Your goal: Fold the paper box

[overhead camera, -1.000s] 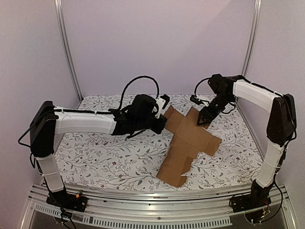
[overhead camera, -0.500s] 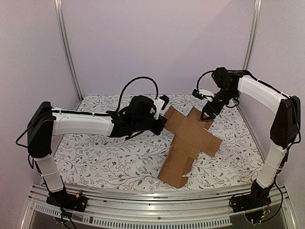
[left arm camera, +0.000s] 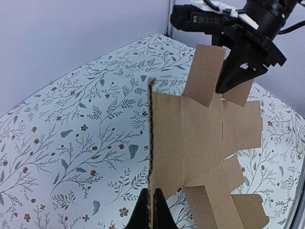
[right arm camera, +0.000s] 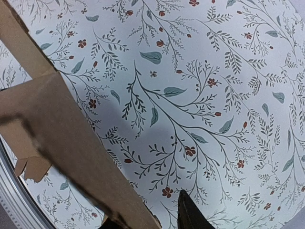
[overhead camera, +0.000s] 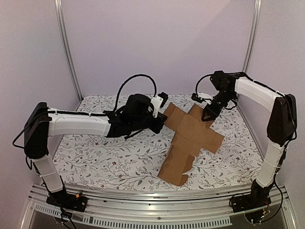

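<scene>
Pale lilac walls enclose the cell, and the bench (overhead camera: 95, 157) is covered with a cloth printed with leaves and small flowers. The paper box (overhead camera: 190, 138) is not yet folded. It is a brown, cross-shaped sheet with flaps, and its panels are already bent at the creases.

1. Position of the sheet. Its near end rests on the cloth, while its left and far parts are lifted clear, so the whole sheet sits tilted. I judge the tilt is there to let the arms get at the edges.

2. Left arm (overhead camera: 81, 125). It reaches in to the left flap of the sheet. In the left wrist view the cut edge runs straight down between the left jaws, which are clamped on it. This hold anchors the sheet so it can be bent without sliding.

3. Right arm (overhead camera: 257, 93). It comes down at the far flap of the sheet. The right jaws straddle that flap, and the right wrist view shows a gap beside the card. They do not pinch it yet.

4. Progress. The flap at the right jaws stands up, so I judge the task to be at its first creases. A slip at the left flap would drop the sheet flat.
</scene>
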